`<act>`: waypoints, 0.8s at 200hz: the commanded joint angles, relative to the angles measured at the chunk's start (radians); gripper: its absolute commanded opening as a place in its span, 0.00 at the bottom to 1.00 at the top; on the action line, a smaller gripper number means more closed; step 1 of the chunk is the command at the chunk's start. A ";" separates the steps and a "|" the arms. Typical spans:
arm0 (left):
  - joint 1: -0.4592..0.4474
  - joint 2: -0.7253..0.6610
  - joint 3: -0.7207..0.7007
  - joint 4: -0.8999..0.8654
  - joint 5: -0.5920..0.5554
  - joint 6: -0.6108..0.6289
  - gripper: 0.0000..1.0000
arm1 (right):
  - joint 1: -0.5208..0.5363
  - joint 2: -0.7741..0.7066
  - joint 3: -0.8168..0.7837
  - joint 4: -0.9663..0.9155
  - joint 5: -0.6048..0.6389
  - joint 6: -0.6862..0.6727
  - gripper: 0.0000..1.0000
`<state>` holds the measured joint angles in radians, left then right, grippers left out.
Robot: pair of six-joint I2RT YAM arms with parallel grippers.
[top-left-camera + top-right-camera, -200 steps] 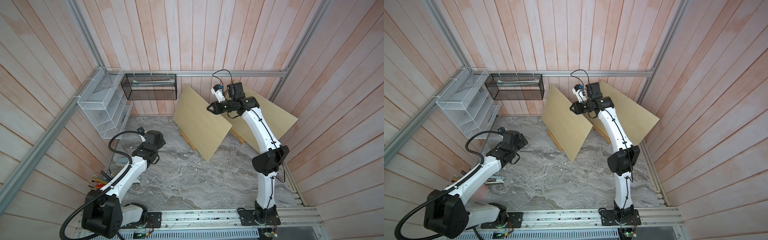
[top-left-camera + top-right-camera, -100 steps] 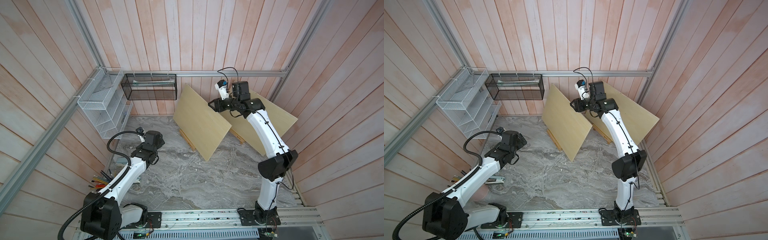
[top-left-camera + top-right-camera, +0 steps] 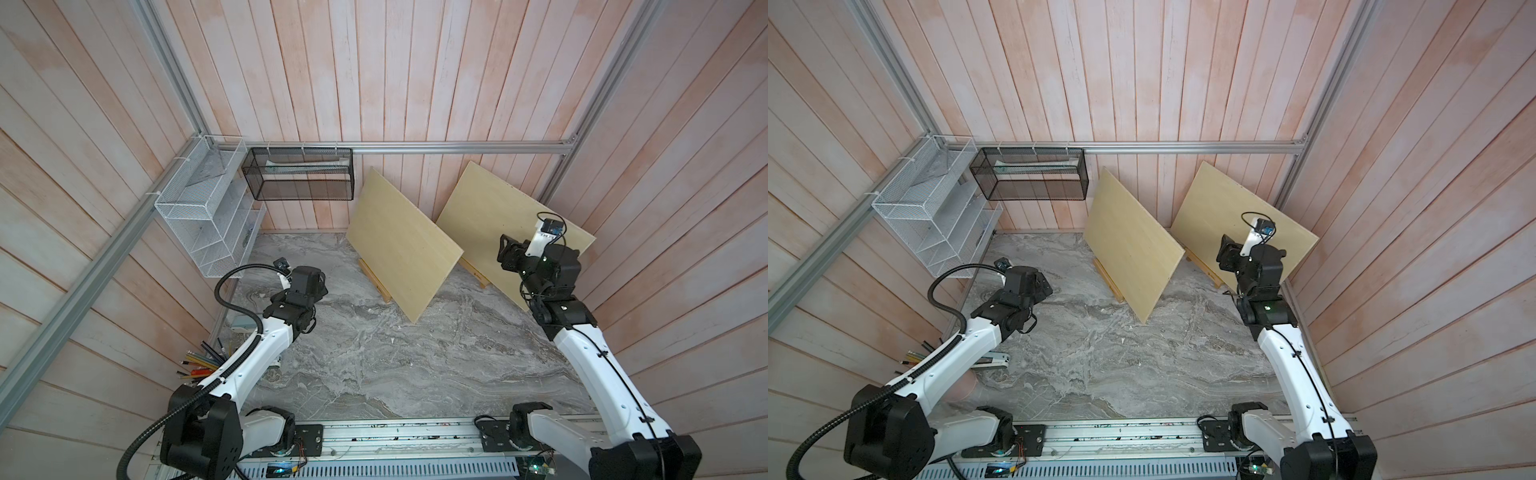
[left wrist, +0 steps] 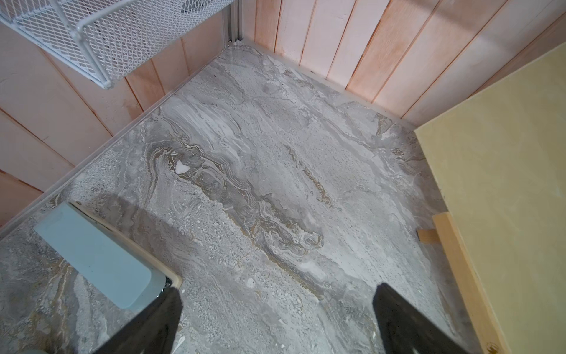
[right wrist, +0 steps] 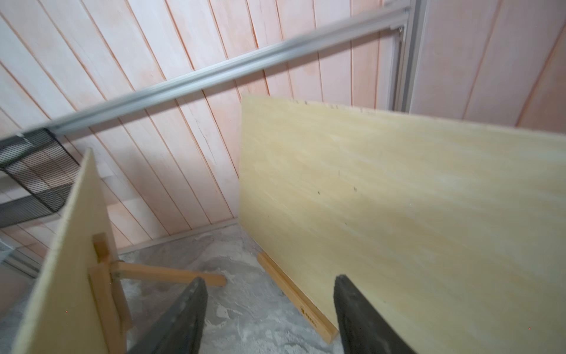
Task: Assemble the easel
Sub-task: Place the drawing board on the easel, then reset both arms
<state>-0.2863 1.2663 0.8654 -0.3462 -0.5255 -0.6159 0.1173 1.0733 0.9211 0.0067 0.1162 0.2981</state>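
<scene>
We judge assembly nearly done: both boards stand propped on their easels [image 3: 375, 282], while our left gripper [image 4: 277, 289] and right gripper [image 5: 270, 279] gape wide, empty.

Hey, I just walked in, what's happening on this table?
Two boards stand propped on small wooden easels: the left board and the right board. The right arm hovers in front of the right board, jaws open and empty. The left arm hangs over the marble tabletop, jaws wide open, holding nothing.
</scene>
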 commanded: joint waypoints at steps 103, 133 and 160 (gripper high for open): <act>0.120 0.073 -0.326 0.490 -0.085 0.310 1.00 | -0.043 0.304 -0.495 0.736 0.292 -0.179 0.98; 0.134 0.121 -0.385 0.711 -0.026 0.373 1.00 | -0.054 0.415 -0.512 0.872 0.279 -0.216 0.98; 0.142 0.152 -0.465 1.058 0.005 0.493 1.00 | -0.073 0.471 -0.607 1.153 0.207 -0.276 0.98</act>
<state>-0.1551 1.3945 0.4629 0.3237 -0.5694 -0.2596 0.0643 1.5089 0.3855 0.8543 0.3607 0.0830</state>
